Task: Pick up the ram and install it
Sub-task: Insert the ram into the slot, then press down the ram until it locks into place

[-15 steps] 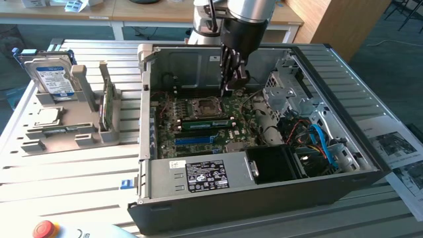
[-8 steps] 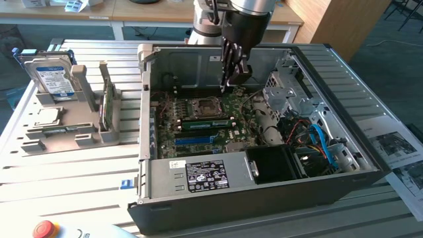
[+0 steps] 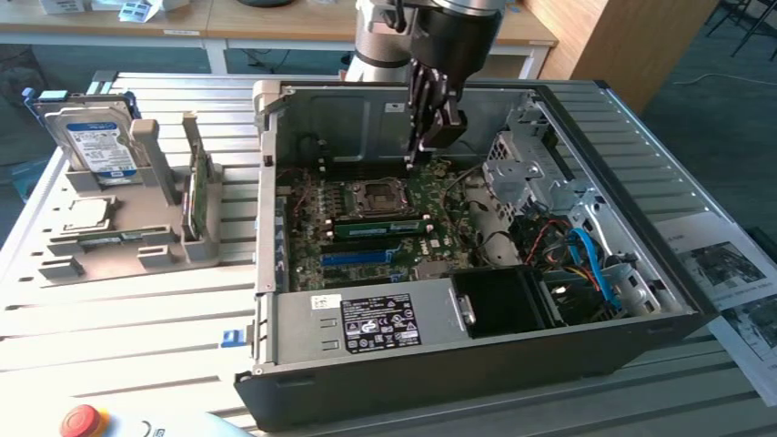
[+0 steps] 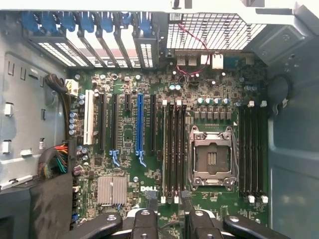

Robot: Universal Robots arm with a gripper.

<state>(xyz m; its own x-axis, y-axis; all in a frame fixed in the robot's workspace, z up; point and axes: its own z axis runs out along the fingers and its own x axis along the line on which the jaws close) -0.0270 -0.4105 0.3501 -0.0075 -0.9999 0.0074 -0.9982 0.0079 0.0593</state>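
Ram (image 3: 378, 227): green stick, apparently seated on edge just beside CPU socket (image 3: 370, 195).
Exterior view: gripper (image 3: 435, 141) hangs above socket, holding nothing. Wrist view: fingers (image 4: 152, 203) part open, framing black memory slots (image 4: 178, 149) beside socket. Judged light, stiff, fragile; grip flat faces mid-length, clear of contacts.

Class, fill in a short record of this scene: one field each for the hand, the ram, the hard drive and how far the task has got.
hand: open, holding nothing, above the motherboard inside the open case
ram: standing on edge in the grey rack, outside the case, on the exterior view's left
hard drive: upright on the same rack
task state: ram not yet picked up
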